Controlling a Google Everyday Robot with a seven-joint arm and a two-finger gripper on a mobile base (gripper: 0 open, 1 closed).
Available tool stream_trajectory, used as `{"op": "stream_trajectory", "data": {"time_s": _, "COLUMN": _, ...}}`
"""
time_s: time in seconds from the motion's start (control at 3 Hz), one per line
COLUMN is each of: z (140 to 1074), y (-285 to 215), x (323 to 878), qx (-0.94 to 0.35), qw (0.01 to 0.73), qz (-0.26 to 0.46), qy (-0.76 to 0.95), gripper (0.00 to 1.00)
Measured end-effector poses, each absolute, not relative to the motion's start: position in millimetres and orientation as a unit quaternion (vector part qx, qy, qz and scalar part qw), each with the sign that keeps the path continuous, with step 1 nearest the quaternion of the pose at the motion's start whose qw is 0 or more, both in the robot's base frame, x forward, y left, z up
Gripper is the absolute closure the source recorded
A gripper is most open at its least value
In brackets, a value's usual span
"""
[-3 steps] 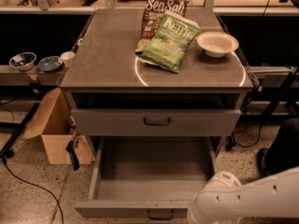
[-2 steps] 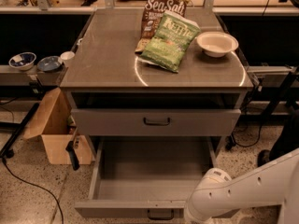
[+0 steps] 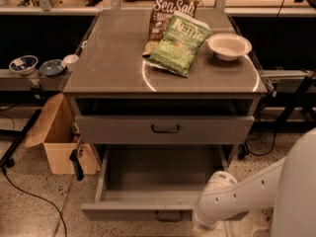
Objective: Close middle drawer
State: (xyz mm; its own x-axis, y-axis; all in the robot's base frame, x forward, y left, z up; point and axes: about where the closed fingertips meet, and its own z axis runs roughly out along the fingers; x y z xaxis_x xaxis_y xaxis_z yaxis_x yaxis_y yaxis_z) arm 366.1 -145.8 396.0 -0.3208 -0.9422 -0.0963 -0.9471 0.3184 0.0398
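Middle drawer (image 3: 148, 179): low in the view, pulled far out toward the front, plain grey floor of its box showing.
Drawer handle (image 3: 169, 215): small and dark, in the middle of the flat front of the middle drawer.
Claw (image 3: 203, 223): at the end of the white arm, low by the bottom edge, just right of the handle, before the middle drawer's front. Open or closed: cannot tell. Touching the front or not: cannot tell.
White arm (image 3: 256, 186): reaches in from the bottom right corner, bent down toward the drawer front.
Top drawer (image 3: 118, 130): right above the middle drawer, tall grey front, dark gap between it and the surface.
Surface (image 3: 108, 58): grey top of the cabinet, shiny curved line of light across it.
Green chip bag (image 3: 180, 43): lying flat near the middle of the surface, partly over the brown bag.
Brown bag (image 3: 170, 9): at the back, "Sea Salt" in white letters.
White bowl (image 3: 229, 46): right side of the surface, just beside the green chip bag.
Cardboard box (image 3: 59, 144): on the floor, left of the cabinet, flap up.
Two small bowls (image 3: 23, 63): on a ledge far left, side by side.
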Motion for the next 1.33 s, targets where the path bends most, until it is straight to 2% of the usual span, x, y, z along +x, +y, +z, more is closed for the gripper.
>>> {"op": "stream_trajectory", "data": {"time_s": 0.33, "z": 396, "y": -146, "x": 364, "qx": -0.582, "qw": 0.028, "qz": 0.044, "qy": 0.811, "gripper": 1.0}}
{"op": "stream_trajectory", "data": {"time_s": 1.33, "z": 371, "y": -153, "x": 404, "qx": -0.579, "qw": 0.028, "qz": -0.003, "qy": 0.815, "gripper": 1.0}}
